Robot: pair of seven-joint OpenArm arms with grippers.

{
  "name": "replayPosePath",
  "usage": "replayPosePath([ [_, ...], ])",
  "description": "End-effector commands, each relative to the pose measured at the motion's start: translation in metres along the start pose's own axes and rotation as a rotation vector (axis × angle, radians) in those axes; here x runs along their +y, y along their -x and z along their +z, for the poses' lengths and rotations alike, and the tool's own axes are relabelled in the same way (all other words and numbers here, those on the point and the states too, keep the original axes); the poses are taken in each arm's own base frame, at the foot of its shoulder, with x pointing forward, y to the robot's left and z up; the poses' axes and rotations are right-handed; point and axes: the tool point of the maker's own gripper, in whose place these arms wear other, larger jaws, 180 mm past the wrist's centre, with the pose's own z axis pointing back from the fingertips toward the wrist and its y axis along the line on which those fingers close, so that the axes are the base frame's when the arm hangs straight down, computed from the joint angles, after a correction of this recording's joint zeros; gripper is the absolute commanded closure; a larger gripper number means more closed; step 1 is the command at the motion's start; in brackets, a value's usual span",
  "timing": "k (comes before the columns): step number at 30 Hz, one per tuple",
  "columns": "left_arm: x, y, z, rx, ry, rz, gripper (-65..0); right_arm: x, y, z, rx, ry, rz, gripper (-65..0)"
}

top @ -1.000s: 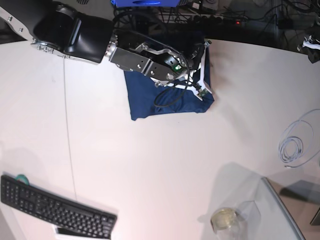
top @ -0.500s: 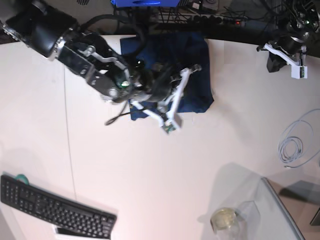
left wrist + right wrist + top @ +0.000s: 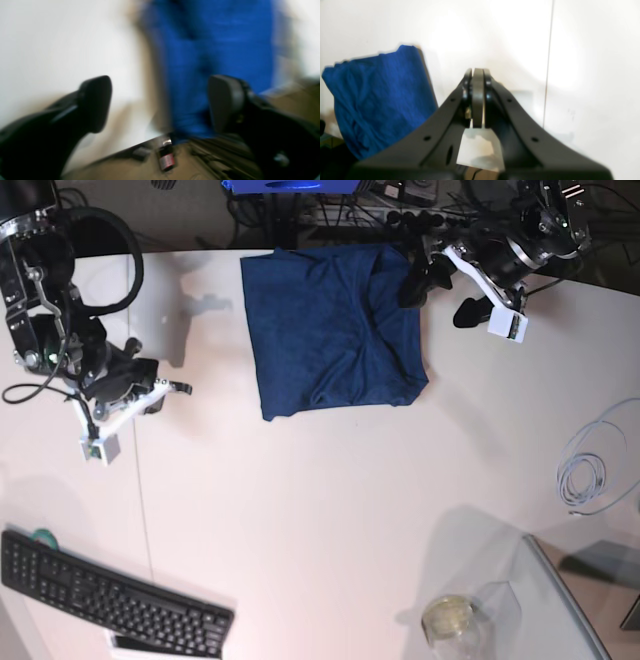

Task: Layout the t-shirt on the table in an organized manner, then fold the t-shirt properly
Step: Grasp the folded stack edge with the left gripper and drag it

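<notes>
navy t-shirt [image 3: 330,330] folded into rough rectangle, wrinkled, flat at far edge of white table [image 3: 330,510].

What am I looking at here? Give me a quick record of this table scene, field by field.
shirt: dark navy-blue t-shirt, folded into a rough rectangle
surface: white table
left gripper: open, at the shirt's edge, holding nothing
right gripper: shut, empty, apart from the shirt
other items: black keyboard, coiled white cable, glass jar
</notes>
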Motion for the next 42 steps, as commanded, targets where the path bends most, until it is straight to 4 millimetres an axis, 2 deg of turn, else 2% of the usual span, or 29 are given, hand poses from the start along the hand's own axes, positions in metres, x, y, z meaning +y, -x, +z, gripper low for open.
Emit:
replayPosePath([
  [1,0.007,-0.008,-0.001,-0.021,-0.006,0.008,-62.9,0.0,-0.005,0.001,-0.015,-0.007,0.002,0.0],
  [8,0.023,0.011,-0.027,0.007,-0.003,0.13,-57.8,0.011,0.01,0.001,0.013,-0.087,0.099,0.0],
  [13,0.02,0.012,-0.045,0.003,0.016,0.185,-57.9,0.009,0.016,0.001,0.026,-0.085,0.095,0.0],
  [19,-0.003,0.022,-0.071,0.052,0.094,0.2,-57.9,0.008,0.019,0.001,0.032,-0.082,0.095,0.0],
  [22,-0.008,0.026,-0.08,0.071,0.114,0.21,-56.8,0.007,0.017,0.001,0.029,-0.079,0.093,0.0],
  [23,-0.007,0.025,-0.082,0.061,0.114,0.217,-52.8,0.001,0.014,0.002,0.019,-0.068,0.08,0.0],
  [25,-0.004,0.023,-0.083,0.038,0.107,0.227,-39.0,-0.012,0.012,0.006,0.004,-0.04,0.04,0.0],
  [29,-0.007,0.015,-0.087,0.035,0.124,0.178,-0.3,-0.041,0.005,0.015,-0.03,0.018,-0.024,0.0],
  [33,-0.008,0.01,-0.104,0.144,0.106,-0.002,0.0,-0.071,-0.001,0.027,-0.068,0.082,-0.085,0.0],
  [35,-0.005,-0.005,-0.109,0.159,0.089,-0.098,0.0,-0.082,-0.002,0.031,-0.08,0.105,-0.106,0.0],
  [38,0.001,-0.032,-0.114,0.245,0.06,-0.348,0.0,-0.095,0.002,0.037,-0.082,0.133,-0.132,0.0],
  [42,0.0,-0.068,-0.13,0.376,0.016,-0.722,0.0,-0.098,0.011,0.038,-0.065,0.139,-0.138,0.0],
])
